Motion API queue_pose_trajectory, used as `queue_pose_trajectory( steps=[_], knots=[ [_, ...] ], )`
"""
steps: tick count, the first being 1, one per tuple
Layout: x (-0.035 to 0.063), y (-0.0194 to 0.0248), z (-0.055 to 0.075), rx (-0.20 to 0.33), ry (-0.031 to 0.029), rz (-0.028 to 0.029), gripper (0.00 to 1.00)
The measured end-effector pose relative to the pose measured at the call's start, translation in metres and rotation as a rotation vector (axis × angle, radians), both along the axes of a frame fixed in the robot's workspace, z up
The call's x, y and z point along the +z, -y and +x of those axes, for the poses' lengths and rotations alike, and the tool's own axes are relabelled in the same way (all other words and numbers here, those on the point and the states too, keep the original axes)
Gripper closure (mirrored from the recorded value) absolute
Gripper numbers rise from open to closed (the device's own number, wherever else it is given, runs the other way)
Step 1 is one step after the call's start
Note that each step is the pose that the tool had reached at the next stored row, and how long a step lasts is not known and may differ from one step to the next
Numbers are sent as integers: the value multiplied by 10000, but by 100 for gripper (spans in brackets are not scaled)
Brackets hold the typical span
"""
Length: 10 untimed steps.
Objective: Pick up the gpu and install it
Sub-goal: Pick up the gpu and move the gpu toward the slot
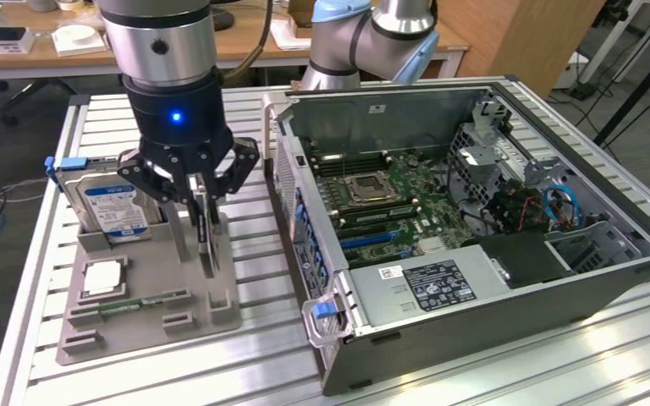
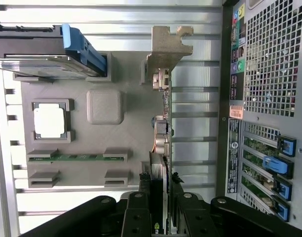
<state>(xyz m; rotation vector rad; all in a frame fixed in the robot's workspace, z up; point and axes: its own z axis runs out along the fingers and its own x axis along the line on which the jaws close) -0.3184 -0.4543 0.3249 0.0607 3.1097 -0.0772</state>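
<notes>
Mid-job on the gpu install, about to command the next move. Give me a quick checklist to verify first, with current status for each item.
1. Gripper lined up on the gpu, card running between its two sides: ok.
2. Grip firmly closed on the gpu: ok.
3. Gpu upright, edge-on, held above the grey holder tray: ok.
4. Hard drive in its own slot, apart from the gpu: ok.
5. Computer case side open, motherboard exposed: ok.
</notes>
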Motion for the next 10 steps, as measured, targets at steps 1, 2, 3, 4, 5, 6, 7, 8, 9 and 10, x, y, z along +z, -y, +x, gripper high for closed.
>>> queue_pose_trajectory(
  steps=[1, 2, 3, 4, 5, 6, 7, 8, 9, 10],
  knots=[
    [9, 0, 0, 0, 0, -1, 74],
    [18, 0, 0, 0, 0, -1, 74],
    [26, 0, 0, 0, 0, -2, 74],
    [33, 0, 0, 0, 1, -1, 74],
    [39, 0, 0, 0, 1, -1, 74],
    [46, 0, 0, 0, 0, -2, 74],
    [52, 0, 0, 0, 1, -1, 74],
    [58, 0, 0, 0, 1, -2, 74],
    [65, 0, 0, 0, 0, -2, 74],
    [70, 0, 0, 0, 1, -2, 74]
  ],
)
